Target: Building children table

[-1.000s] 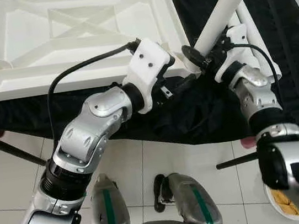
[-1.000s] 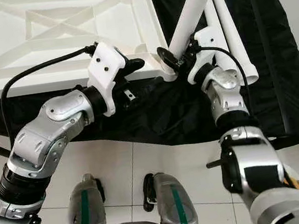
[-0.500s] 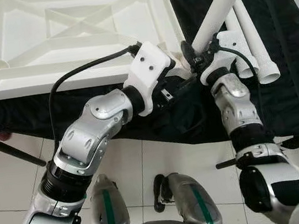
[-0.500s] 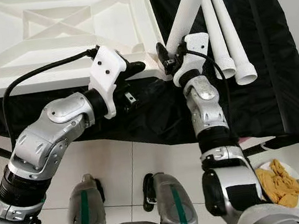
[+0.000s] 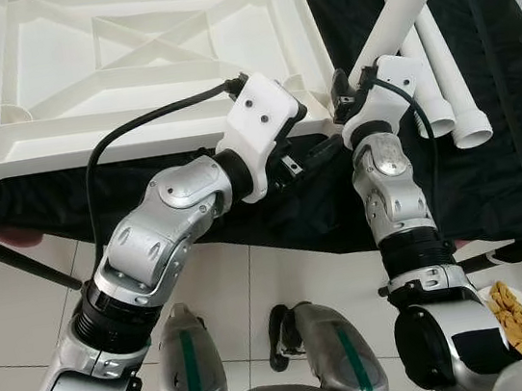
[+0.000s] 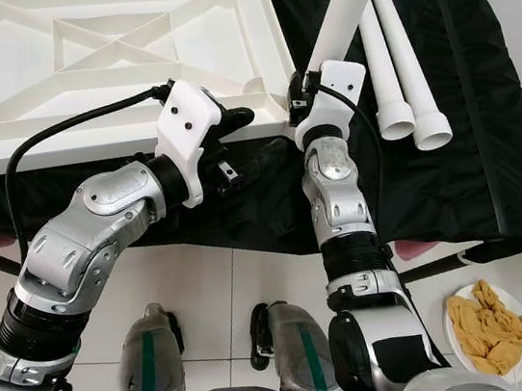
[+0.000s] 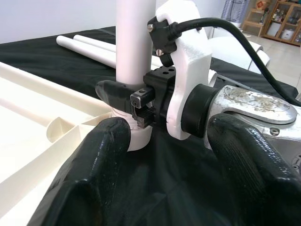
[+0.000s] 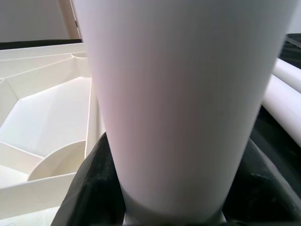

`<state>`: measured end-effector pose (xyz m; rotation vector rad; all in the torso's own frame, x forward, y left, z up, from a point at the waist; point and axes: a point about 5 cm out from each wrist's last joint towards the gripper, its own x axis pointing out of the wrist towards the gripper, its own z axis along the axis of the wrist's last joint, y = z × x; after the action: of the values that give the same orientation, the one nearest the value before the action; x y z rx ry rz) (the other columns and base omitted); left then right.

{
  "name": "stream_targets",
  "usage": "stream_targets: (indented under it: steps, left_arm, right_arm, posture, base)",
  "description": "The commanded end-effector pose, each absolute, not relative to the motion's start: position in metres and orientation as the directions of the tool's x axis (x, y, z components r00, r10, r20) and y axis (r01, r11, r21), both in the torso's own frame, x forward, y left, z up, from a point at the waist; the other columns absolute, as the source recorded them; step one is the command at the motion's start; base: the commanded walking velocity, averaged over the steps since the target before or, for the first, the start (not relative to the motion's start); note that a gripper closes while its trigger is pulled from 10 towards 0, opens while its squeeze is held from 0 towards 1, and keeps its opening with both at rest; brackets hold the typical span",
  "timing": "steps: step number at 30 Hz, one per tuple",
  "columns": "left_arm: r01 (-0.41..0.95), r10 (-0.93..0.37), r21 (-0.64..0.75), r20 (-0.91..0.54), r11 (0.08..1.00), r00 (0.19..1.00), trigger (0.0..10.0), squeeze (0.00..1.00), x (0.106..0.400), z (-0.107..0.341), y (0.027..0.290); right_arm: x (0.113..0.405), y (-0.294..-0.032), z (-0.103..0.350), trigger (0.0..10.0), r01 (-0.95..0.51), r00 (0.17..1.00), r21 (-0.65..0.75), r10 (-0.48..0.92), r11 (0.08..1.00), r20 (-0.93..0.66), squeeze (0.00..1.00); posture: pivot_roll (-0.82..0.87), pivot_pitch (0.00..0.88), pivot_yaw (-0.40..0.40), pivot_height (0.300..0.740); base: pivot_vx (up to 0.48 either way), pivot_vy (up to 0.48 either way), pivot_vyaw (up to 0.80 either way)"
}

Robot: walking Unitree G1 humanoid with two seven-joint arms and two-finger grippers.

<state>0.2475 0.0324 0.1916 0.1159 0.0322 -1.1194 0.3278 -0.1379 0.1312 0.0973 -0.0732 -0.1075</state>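
Eye views: right gripper (image 5: 349, 96) clamps white table leg (image 5: 398, 11) upright at corner of upturned ribbed plastic tabletop (image 5: 52, 89). Left wrist view: left gripper (image 7: 169, 155), fingers spread, hovers beside. Right wrist view: smooth tube fills grip.

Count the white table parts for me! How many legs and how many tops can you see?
Table legs: 3, one held upright in the right hand at the top's corner, two lying on the black cloth.
Table tops: 1, upside down.
Total: 4 white parts.
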Motion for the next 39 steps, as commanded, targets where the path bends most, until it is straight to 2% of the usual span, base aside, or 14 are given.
stream_targets:
  steps: [1, 2, 8, 15, 16, 18, 19, 22, 24, 25, 27, 30, 32, 39]
  left_arm:
    - [0.918, -0.913, 0.078, -0.097, 0.389, 0.395, 10.0, 0.00, 0.245, 0.191, 0.030]
    - [0.917, -0.913, 0.079, -0.096, 0.390, 0.397, 10.0, 0.00, 0.245, 0.191, 0.030]
    - [0.915, -0.911, 0.082, -0.095, 0.395, 0.402, 10.0, 0.00, 0.246, 0.191, 0.030]
    - [0.913, -0.910, 0.084, -0.092, 0.398, 0.405, 10.0, 0.00, 0.247, 0.192, 0.030]
    - [0.914, -0.910, 0.086, -0.092, 0.397, 0.404, 10.0, 0.00, 0.248, 0.192, 0.031]
    - [0.914, -0.910, 0.086, -0.092, 0.397, 0.404, 10.0, 0.00, 0.248, 0.192, 0.031]
    - [0.914, -0.910, 0.088, -0.092, 0.397, 0.404, 10.0, 0.00, 0.248, 0.193, 0.031]
    - [0.913, -0.910, 0.088, -0.092, 0.397, 0.405, 10.0, 0.00, 0.249, 0.193, 0.031]
    - [0.913, -0.910, 0.090, -0.090, 0.397, 0.405, 10.0, 0.00, 0.249, 0.193, 0.031]
    - [0.913, -0.910, 0.090, -0.090, 0.397, 0.405, 10.0, 0.00, 0.249, 0.193, 0.031]
    - [0.913, -0.910, 0.092, -0.090, 0.397, 0.405, 10.0, 0.00, 0.249, 0.194, 0.031]
    - [0.913, -0.910, 0.092, -0.091, 0.398, 0.405, 10.0, 0.00, 0.250, 0.194, 0.031]
    - [0.913, -0.910, 0.093, -0.089, 0.398, 0.405, 10.0, 0.00, 0.250, 0.194, 0.032]
    - [0.912, -0.910, 0.100, -0.087, 0.397, 0.406, 10.0, 0.00, 0.251, 0.195, 0.032]
  right_arm:
    - [0.324, -0.136, 0.127, 10.0, 0.089, 0.994, 0.103, -0.095, 0.991, 0.051, 0.00]
    - [0.324, -0.133, 0.129, 10.0, 0.074, 0.995, 0.113, -0.081, 0.991, 0.055, 1.00]
    - [0.325, -0.131, 0.133, 10.0, 0.024, 0.997, 0.137, -0.034, 0.990, 0.074, 1.00]
    - [0.329, -0.144, 0.137, 10.0, -0.021, 0.996, 0.113, 0.011, 0.993, 0.088, 1.00]
    - [0.335, -0.158, 0.133, 10.0, -0.045, 0.997, 0.053, 0.042, 0.998, 0.057, 0.60]
    - [0.337, -0.163, 0.132, 10.0, -0.057, 0.997, 0.028, 0.055, 0.998, 0.049, 0.60]
    - [0.340, -0.171, 0.131, 10.0, -0.089, 0.995, 0.011, 0.089, 0.996, 0.039, 0.00]
    - [0.342, -0.175, 0.131, 10.0, -0.107, 0.994, 0.015, 0.107, 0.994, 0.035, 0.00]
    - [0.345, -0.181, 0.133, 10.0, -0.193, 0.981, 0.018, 0.192, 0.981, 0.033, 0.00]
    - [0.345, -0.181, 0.133, 10.0, -0.193, 0.981, 0.018, 0.192, 0.981, 0.033, 0.00]
    - [0.346, -0.184, 0.136, 10.0, -0.294, 0.955, -0.011, 0.294, 0.956, 0.039, 0.00]
    - [0.346, -0.186, 0.136, 10.0, -0.342, 0.939, -0.036, 0.343, 0.939, 0.038, 0.00]
    - [0.346, -0.193, 0.135, 10.0, -0.473, 0.881, -0.030, 0.473, 0.881, 0.012, 0.00]
    - [0.350, -0.200, 0.139, 10.0, -0.571, 0.821, -0.029, 0.571, 0.821, 0.000, 0.00]
  posture:
    - [0.13, 0.039, -0.132, 0.740]
    - [0.13, 0.042, -0.131, 0.740]
    - [0.13, 0.041, -0.131, 0.740]
    - [0.13, 0.041, -0.130, 0.740]
    - [0.13, 0.042, -0.128, 0.740]
    - [0.13, 0.042, -0.127, 0.740]
    - [0.13, 0.041, -0.126, 0.740]
    - [0.13, 0.041, -0.126, 0.740]
    - [0.13, 0.039, -0.125, 0.740]
    - [0.13, 0.039, -0.125, 0.740]
    - [0.13, 0.037, -0.123, 0.740]
    - [0.13, 0.038, -0.122, 0.740]
    - [0.13, 0.034, -0.121, 0.740]
    - [0.13, 0.032, -0.119, 0.740]
  base:
    - [0.000, 0.000, 0.00]
    - [0.000, 0.000, 0.00]
    - [0.000, 0.000, 0.00]
    - [0.000, 0.000, 0.00]
    - [0.000, 0.000, 0.00]
    - [0.000, 0.000, 0.00]
    - [0.000, 0.000, 0.00]
    - [0.000, 0.000, 0.00]
    - [0.000, 0.000, 0.00]
    - [0.000, 0.000, 0.00]
    - [0.000, 0.000, 0.00]
    - [0.000, 0.000, 0.00]
    - [0.000, 0.000, 0.00]
    - [0.000, 0.000, 0.00]
